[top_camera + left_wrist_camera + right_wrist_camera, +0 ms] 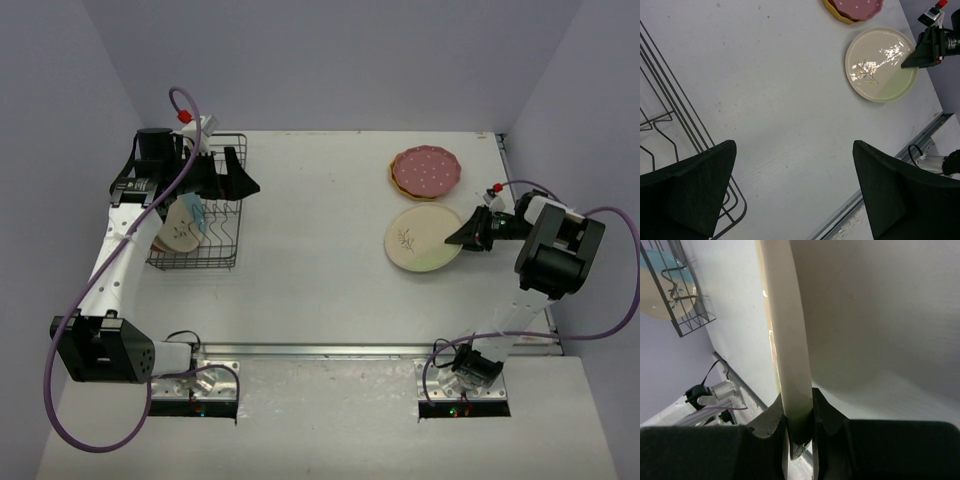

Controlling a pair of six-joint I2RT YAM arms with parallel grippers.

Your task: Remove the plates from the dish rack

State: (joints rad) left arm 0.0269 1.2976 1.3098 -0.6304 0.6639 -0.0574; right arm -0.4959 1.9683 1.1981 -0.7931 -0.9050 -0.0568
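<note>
The dark wire dish rack (pixel 222 215) stands at the far left with two cream sprig plates (pixel 183 226) upright in it. My left gripper (pixel 240 184) hovers open and empty over the rack's right side; its wires show in the left wrist view (pixel 670 125). My right gripper (pixel 472 232) is shut on the right rim of the green-tinted cream sprig plate (pixel 423 238), which lies near the table at the right; its rim sits between the jaws in the right wrist view (pixel 790 365). The pink dotted plate (pixel 426 170) rests on the yellow-orange plate (pixel 396 182) behind it.
The rack and a blue-tinted plate show far off in the right wrist view (pixel 665 285). A metal rail (pixel 330 350) runs along the table's near edge. Grey walls close in on the left, back and right.
</note>
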